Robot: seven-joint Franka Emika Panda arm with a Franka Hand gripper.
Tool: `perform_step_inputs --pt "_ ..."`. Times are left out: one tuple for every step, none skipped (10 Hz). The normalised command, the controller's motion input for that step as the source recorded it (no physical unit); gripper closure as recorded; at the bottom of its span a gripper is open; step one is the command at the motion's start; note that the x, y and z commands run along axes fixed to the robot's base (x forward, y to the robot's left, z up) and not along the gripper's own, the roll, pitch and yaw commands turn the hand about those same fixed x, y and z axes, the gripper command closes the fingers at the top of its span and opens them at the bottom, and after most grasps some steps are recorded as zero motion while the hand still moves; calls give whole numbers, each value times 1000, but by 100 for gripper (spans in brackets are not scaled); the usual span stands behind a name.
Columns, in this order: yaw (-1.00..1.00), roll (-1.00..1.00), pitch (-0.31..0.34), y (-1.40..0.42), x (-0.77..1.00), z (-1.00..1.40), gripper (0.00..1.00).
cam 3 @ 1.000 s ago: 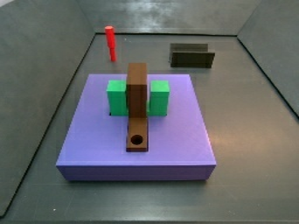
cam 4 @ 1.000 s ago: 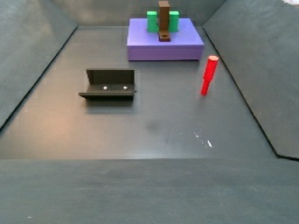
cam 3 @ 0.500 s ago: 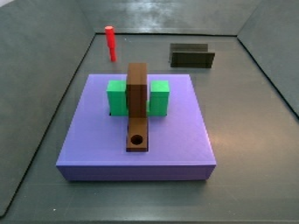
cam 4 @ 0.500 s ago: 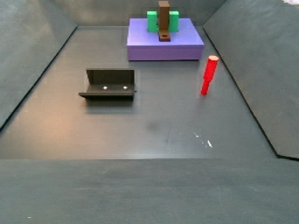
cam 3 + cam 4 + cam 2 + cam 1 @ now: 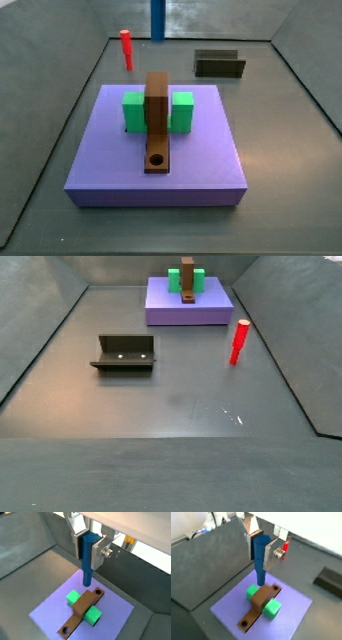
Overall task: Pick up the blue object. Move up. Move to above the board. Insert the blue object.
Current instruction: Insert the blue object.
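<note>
My gripper (image 5: 258, 561) is shut on the blue object (image 5: 260, 568), a thin blue peg hanging straight down between the silver fingers (image 5: 272, 556). Both wrist views show this; in the other, the gripper (image 5: 86, 554) holds the peg (image 5: 87, 564) the same way. The peg hangs high above the board (image 5: 256, 608), a narrow brown plank lying between two green blocks (image 5: 270, 609) on the purple slab (image 5: 291, 614). In a side view only the peg's lower part (image 5: 158, 18) shows at the top edge, behind the board (image 5: 158, 118). The board has a hole (image 5: 158, 160) at each end.
A red peg (image 5: 127, 48) stands on the floor beyond the purple slab (image 5: 201, 160); it also shows in a side view (image 5: 239, 342). The dark fixture (image 5: 219, 64) stands at the back right and shows again in a side view (image 5: 124, 353). Grey walls enclose the floor.
The blue peg has come into a side view at the top edge, where nothing showed before. The board, red peg and fixture have not moved.
</note>
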Motion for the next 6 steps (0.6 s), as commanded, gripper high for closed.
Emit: perform_step_inputs --pt "0 -116 0 -969 51 -660 100" --pt "0 -169 0 -866 26 -666 100" --pt "274 -80 -29 -389 171 -906 100" --pt "263 0 -61 -240 189 -1000 100" --pt "243 36 -60 -166 183 -1000 100" --pt "214 189 -27 -89 260 -854 100"
